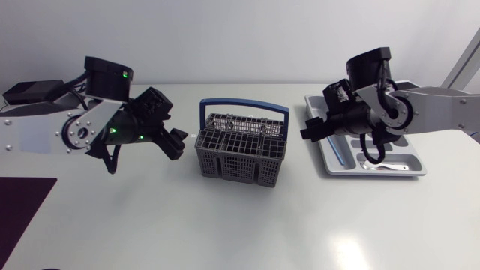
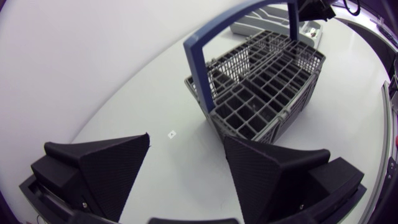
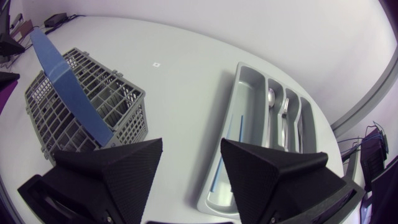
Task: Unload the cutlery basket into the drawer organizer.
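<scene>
Head view.
- Basket [image 1: 241,154]: grey mesh, blue handle [image 1: 244,103] upright, standing at the table's middle.
- Organizer [image 1: 328,166]: grey tray, well to the basket's right, partly under the right arm.
- Organizer contents, right wrist view:
  - a spoon [image 3: 271,98] and a fork [image 3: 285,112], lengthwise in neighbouring narrow compartments;
  - a thin blue item [image 3: 224,155] in the long compartment nearest the basket;
  - a silver piece [image 1: 379,166] in the front cross compartment, kind unclear.
- Left gripper [image 1: 174,142]: raised just left of the basket and apart from it. Fingers are spread wide with nothing between them, and the basket is ahead.
- Right gripper [image 1: 311,129]: above the organizer's basket-side edge. Fingers are spread wide and hold nothing.
- Dark mat [image 1: 22,217]: at the table's front left corner.
</scene>
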